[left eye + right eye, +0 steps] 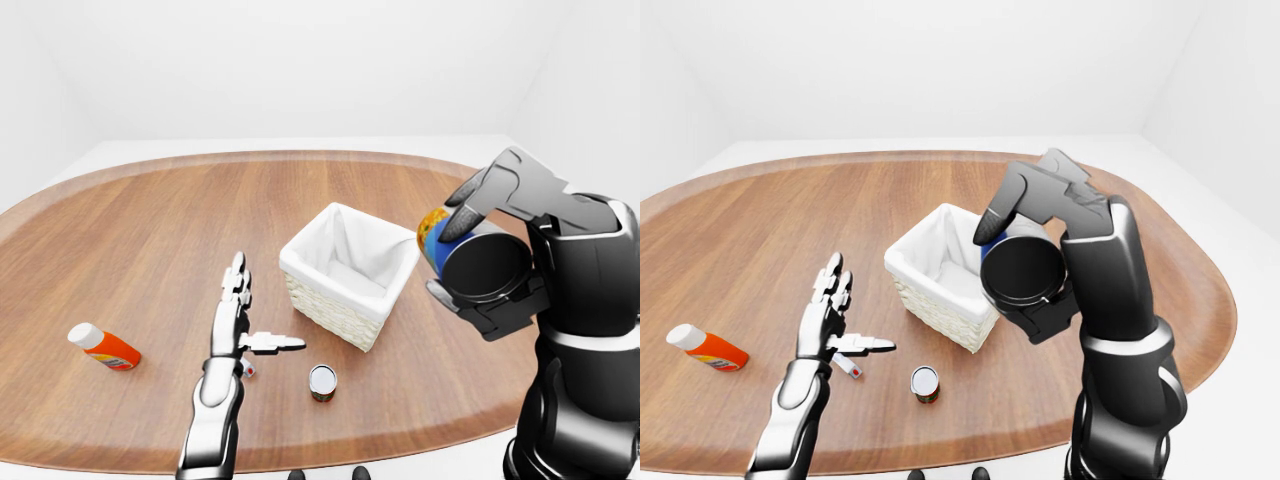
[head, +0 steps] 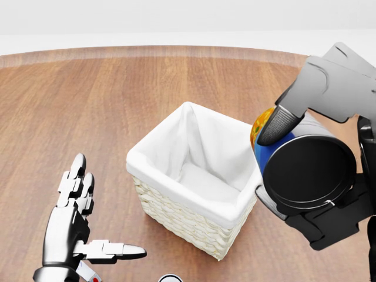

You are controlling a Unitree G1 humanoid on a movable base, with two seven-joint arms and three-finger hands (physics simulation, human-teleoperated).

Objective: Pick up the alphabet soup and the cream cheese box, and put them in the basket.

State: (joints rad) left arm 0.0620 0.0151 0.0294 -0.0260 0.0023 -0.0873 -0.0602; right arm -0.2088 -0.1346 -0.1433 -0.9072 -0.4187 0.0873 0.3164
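My right hand [image 1: 447,262] is shut on the alphabet soup can [image 2: 308,173], which has a blue and orange label and a dark end facing me. It holds the can tilted in the air just right of the white-lined wicker basket [image 1: 330,290], close to its right rim. My left hand [image 1: 255,318] is open and flat over the table to the left of the basket. A small white and red thing [image 1: 852,369], possibly the cream cheese box, lies mostly hidden under its thumb.
A small upright can [image 1: 322,381] stands near the table's lower edge, below the basket. An orange bottle with a white cap [image 1: 103,347] lies on its side at the far left. The wooden oval table [image 1: 150,220] stretches wide behind.
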